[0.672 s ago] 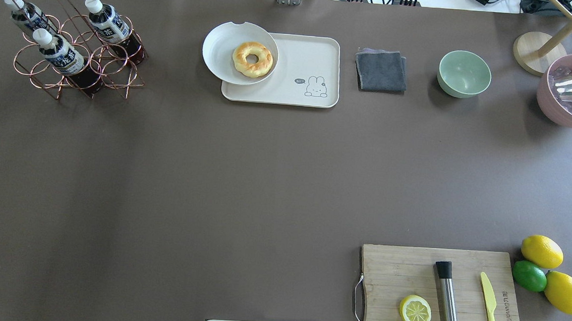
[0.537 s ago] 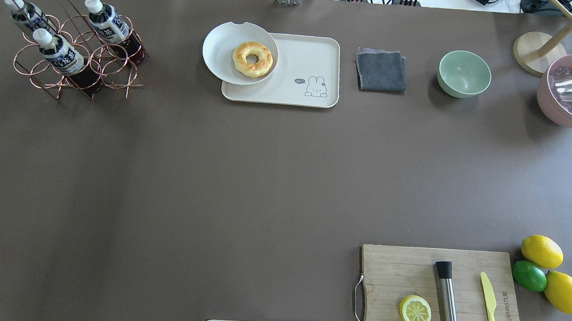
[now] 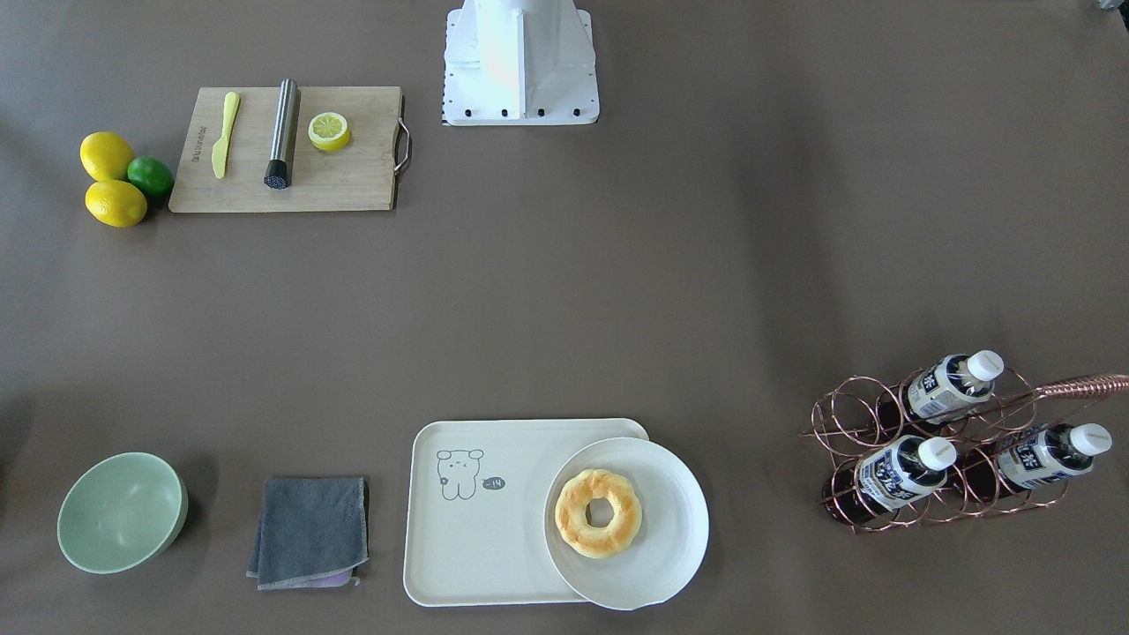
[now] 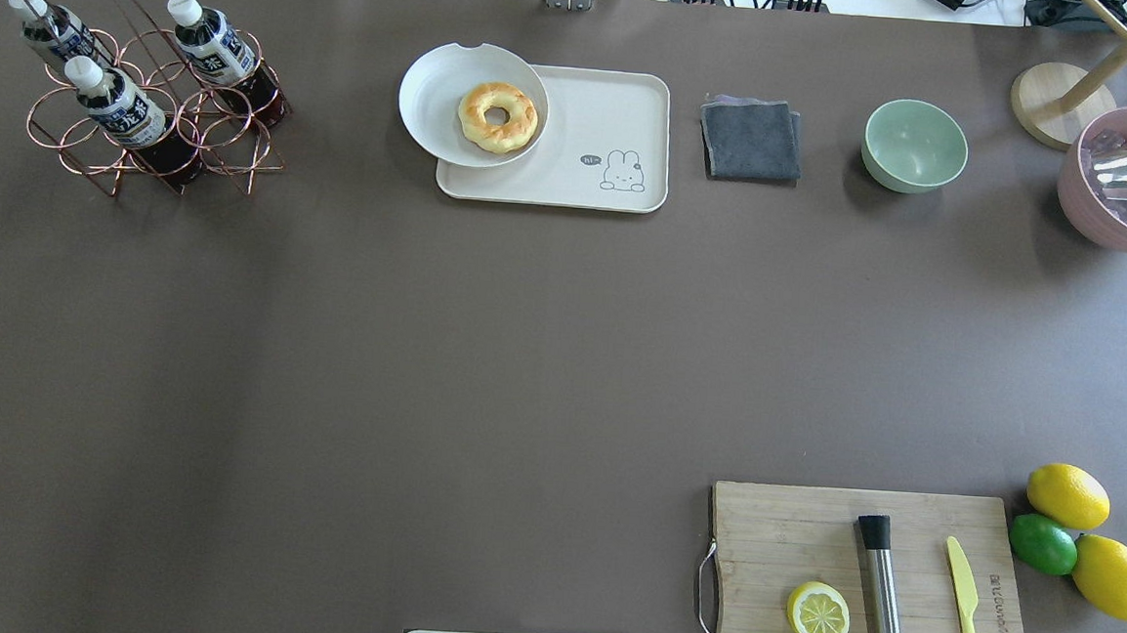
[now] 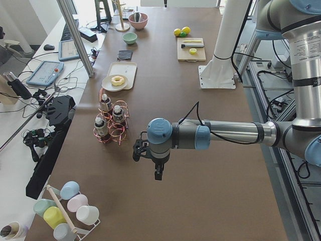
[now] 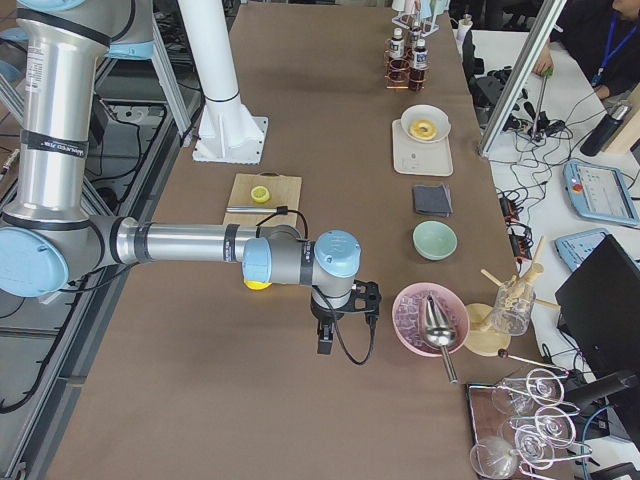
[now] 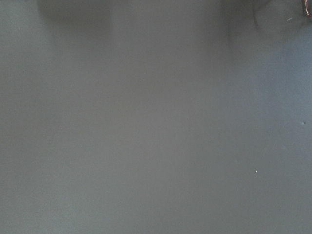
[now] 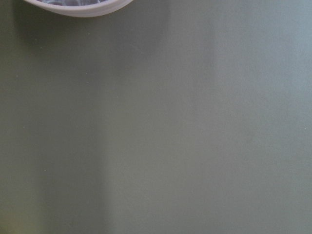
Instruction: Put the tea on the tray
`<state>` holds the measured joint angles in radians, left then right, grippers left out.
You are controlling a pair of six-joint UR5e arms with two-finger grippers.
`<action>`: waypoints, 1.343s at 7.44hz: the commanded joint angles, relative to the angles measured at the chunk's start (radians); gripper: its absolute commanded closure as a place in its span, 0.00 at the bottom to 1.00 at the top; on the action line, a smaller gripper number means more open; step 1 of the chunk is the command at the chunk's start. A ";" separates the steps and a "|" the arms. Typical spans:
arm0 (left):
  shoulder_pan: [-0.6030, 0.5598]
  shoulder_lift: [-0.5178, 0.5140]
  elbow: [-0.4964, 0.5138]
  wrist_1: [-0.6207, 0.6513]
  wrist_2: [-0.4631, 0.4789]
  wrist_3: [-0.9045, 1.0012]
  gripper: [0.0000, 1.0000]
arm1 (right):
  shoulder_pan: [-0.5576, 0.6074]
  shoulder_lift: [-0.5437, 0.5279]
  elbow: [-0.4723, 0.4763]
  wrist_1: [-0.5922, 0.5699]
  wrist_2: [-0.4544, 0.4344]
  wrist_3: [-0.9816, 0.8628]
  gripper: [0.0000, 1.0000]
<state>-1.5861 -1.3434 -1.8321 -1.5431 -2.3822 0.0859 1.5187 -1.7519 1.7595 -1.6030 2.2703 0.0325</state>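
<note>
Three alike tea bottles stand in a copper wire rack (image 4: pixel 231 149) at the far left: one (image 4: pixel 218 46), a second (image 4: pixel 122 104) and a third (image 4: pixel 53 26). I cannot tell which one is the tea. They also show in the front view (image 3: pixel 895 467). The cream tray (image 4: pixel 594 132) lies at the far middle, its right half bare. My left gripper (image 5: pixel 157 173) hangs over the table's left end, short of the rack. My right gripper (image 6: pixel 326 345) hangs over the right end. Both show only in side views, so I cannot tell if they are open or shut.
A white plate (image 4: pixel 435 103) with a doughnut (image 4: pixel 498 115) overlaps the tray's left part. A grey cloth (image 4: pixel 751 137), a green bowl (image 4: pixel 914 145) and a pink ice bowl (image 4: pixel 1083 216) stand to its right. A cutting board (image 4: pixel 785 536) lies near right.
</note>
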 commanded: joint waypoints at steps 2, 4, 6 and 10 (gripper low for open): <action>0.000 -0.002 -0.006 0.000 0.000 0.000 0.01 | 0.000 -0.003 -0.002 0.000 0.000 0.000 0.00; 0.002 -0.013 -0.019 0.000 0.000 0.000 0.01 | 0.000 -0.003 -0.003 -0.002 0.001 0.000 0.00; 0.002 -0.057 -0.018 -0.008 0.003 -0.012 0.01 | 0.000 -0.005 -0.003 -0.002 0.003 0.000 0.00; -0.018 -0.049 0.035 -0.167 -0.076 -0.012 0.01 | 0.002 0.000 0.011 0.000 0.002 0.003 0.00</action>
<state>-1.5956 -1.4025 -1.8322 -1.6414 -2.4019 0.0773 1.5192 -1.7570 1.7587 -1.6045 2.2745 0.0323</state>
